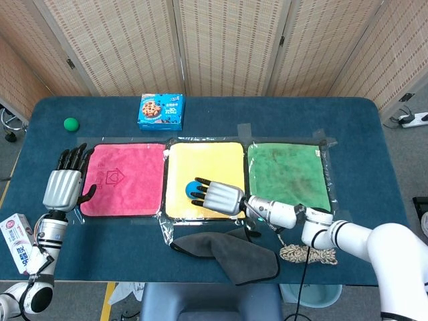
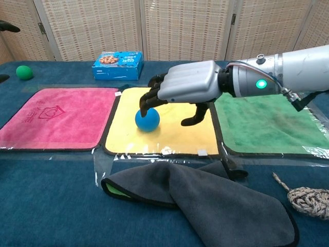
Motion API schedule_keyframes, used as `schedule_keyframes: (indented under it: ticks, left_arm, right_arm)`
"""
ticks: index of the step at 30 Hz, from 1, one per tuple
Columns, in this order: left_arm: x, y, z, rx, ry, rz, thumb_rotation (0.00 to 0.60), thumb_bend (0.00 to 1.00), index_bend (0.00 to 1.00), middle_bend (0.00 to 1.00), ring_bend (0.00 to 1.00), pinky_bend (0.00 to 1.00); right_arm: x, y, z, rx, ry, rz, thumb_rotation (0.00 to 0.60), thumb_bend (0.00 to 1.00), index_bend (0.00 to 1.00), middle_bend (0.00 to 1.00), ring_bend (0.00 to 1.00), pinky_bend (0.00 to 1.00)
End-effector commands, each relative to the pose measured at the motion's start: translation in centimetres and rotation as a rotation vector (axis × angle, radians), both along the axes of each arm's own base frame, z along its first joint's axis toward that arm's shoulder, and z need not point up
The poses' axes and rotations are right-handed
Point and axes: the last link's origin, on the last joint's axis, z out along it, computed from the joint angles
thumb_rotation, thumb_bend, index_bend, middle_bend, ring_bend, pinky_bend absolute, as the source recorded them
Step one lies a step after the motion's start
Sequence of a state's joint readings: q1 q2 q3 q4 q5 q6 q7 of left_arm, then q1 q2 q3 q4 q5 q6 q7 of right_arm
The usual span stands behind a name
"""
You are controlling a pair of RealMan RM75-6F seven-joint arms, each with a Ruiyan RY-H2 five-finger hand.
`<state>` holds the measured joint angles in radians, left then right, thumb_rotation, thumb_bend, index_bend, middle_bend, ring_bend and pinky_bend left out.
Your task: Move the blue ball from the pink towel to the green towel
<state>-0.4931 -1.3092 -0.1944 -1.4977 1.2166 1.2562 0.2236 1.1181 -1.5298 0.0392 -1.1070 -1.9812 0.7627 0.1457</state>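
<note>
The blue ball (image 1: 192, 187) (image 2: 147, 120) lies on the yellow towel (image 1: 204, 157) (image 2: 172, 135), between the pink towel (image 1: 124, 179) (image 2: 54, 117) and the green towel (image 1: 287, 177) (image 2: 264, 121). My right hand (image 1: 217, 196) (image 2: 185, 88) reaches in from the right and hovers over the ball. Its fingers are apart and curve down over the ball's top, and the thumb hangs to the ball's right. I cannot tell whether they touch the ball. My left hand (image 1: 61, 186) is spread and empty at the pink towel's left edge.
A small green ball (image 1: 71, 124) (image 2: 23, 72) sits at the far left. A blue cookie box (image 1: 162, 111) (image 2: 117, 65) stands behind the towels. A grey cloth (image 1: 227, 253) (image 2: 205, 200) and a rope coil (image 1: 307, 254) (image 2: 308, 200) lie near the front edge, a white box (image 1: 19, 244) at the left.
</note>
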Motion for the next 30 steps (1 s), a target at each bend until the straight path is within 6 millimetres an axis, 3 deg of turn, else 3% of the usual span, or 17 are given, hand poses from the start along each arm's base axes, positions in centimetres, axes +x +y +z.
schedule_keyframes:
  ticks: [1, 15, 30]
  left_arm:
    - [-0.2, 0.0, 0.0, 0.001, -0.003, 0.005, 0.6, 0.38, 0.0, 0.0, 0.0, 0.0]
    - [-1.7, -0.1, 0.1, 0.005, -0.012, 0.044, 0.6, 0.38, 0.0, 0.0, 0.0, 0.0]
    - [-2.7, -0.5, 0.4, 0.012, -0.015, 0.064, 0.6, 0.38, 0.0, 0.0, 0.0, 0.0]
  right_arm:
    - [0.7, -0.4, -1.7, 0.007, 0.034, 0.016, 0.6, 0.42, 0.17, 0.16, 0.17, 0.07]
    - [3.0, -2.0, -5.0, -0.001, 0.046, 0.016, 0.6, 0.46, 0.22, 0.16, 0.17, 0.07]
    - [3.5, -2.9, -6.9, -0.021, 0.105, -0.003, 0.6, 0.5, 0.32, 0.2, 0.16, 0.07]
